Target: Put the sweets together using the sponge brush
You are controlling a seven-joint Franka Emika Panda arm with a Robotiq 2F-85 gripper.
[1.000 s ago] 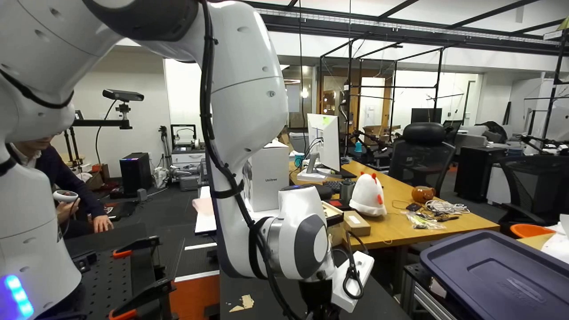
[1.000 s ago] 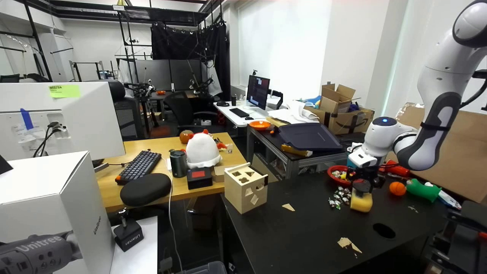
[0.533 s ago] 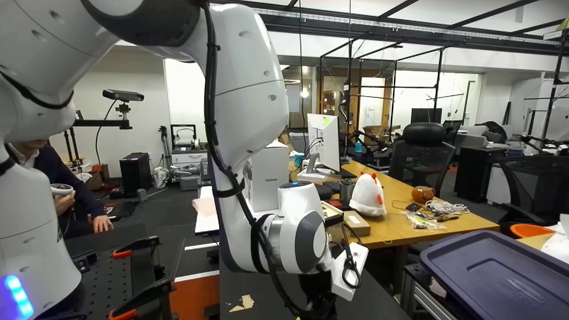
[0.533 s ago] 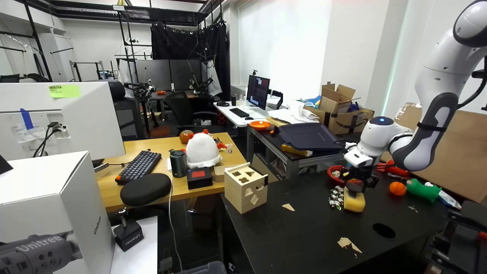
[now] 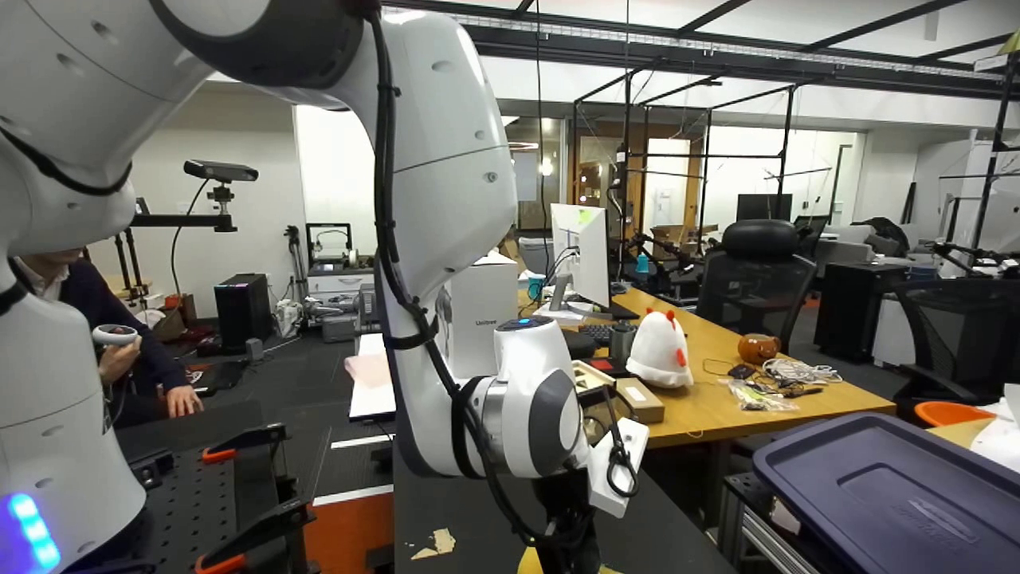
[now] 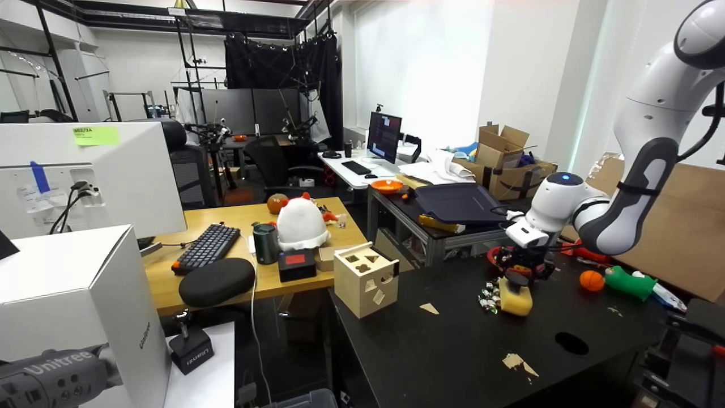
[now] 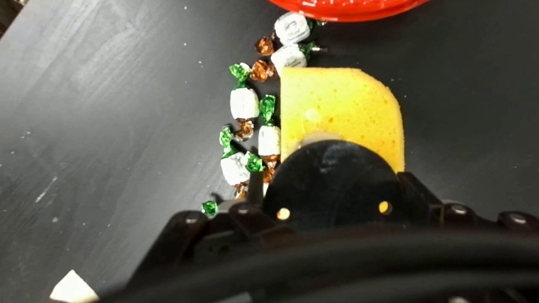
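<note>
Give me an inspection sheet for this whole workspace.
Surface: black table with tan patches and a dark round spot
Job's things: wrapped sweets bunched along one edge of the sponge, some near the red bowl
Clutter: orange ball, green toy, wooden box with holes
Grip: fingers closed on the sponge's dark handle
Cables: black cable strapped along the arm; loose white cords on a wooden desk
Surroundings: person holding a white controller, an office chair

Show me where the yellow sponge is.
In the wrist view, the yellow sponge sits right of centre, with wrapped sweets along its left edge, a red dish further up.
</note>
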